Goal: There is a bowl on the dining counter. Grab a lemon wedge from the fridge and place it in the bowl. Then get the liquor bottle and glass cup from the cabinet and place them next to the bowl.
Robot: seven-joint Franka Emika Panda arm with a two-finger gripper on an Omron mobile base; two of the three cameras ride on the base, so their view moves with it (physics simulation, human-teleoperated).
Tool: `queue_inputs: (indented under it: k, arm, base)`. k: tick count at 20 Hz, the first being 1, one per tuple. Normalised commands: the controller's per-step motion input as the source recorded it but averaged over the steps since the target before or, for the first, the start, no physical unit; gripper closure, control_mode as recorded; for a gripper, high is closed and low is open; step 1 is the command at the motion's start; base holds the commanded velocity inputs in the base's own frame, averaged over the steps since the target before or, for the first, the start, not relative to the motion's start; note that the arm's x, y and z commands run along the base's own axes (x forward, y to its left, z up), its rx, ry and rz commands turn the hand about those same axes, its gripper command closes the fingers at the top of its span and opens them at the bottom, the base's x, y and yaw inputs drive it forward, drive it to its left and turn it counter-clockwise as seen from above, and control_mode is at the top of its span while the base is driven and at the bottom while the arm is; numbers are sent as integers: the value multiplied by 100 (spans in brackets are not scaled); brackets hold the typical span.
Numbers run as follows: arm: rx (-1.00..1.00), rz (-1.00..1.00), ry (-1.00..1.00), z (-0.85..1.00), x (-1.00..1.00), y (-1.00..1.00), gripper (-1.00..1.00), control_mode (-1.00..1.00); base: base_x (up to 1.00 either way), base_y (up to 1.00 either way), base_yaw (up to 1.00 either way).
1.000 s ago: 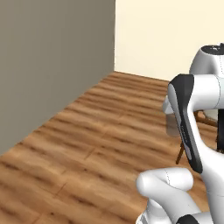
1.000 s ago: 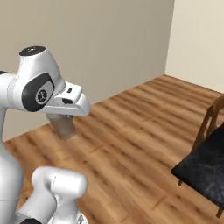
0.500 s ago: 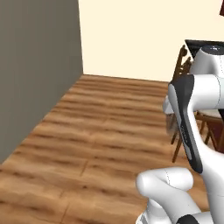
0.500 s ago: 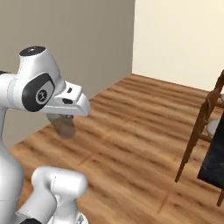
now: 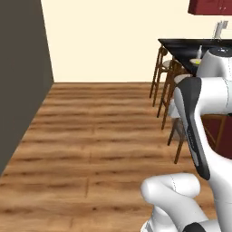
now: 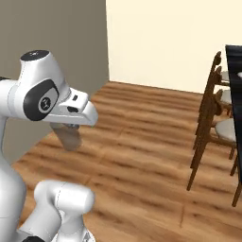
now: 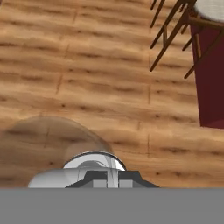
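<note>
The claw is clamped together on the glass cup. In the hand view the cup's clear round rim sits right at the finger tips, and its see-through body spreads out past them over the wood floor. From the right base view the cup hangs at a slant under the claw, well above the floor and touching nothing else.

The table, the long black slab, is well ahead of the claw and off to its right side. On it is the bowl, with a yellow speck in it that I'm fairly sure is the lemon wedge, though it's too tiny to swear on. Just behind the bowl stands a small pale shape that looks like the liquor bottle.

A row of wooden stools lines the table's near side, between the claw and the slab. The table's red base shows past the cup in the hand view. The red cabinet is high up beyond the table.
</note>
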Motion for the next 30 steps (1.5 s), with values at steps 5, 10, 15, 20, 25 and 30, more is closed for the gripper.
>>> queue_inputs:
  k: [5,10,15,20,25,30]
  arm:
    - [0,0,0,0,0,0,100,100]
    - [0,0,0,0,0,0,100,100]
    - [0,0,0,0,0,0,100,100]
    - [0,0,0,0,0,0,100,100]
    - [0,0,0,0,0,0,100,100]
    - [0,0,0,0,0,0,100,100]
  base:
    - [67,74,-43]
    - [77,74,-43]
    - [96,65,-42]
    - [100,52,-41]
    - [100,51,-42]
    - [94,64,-44]
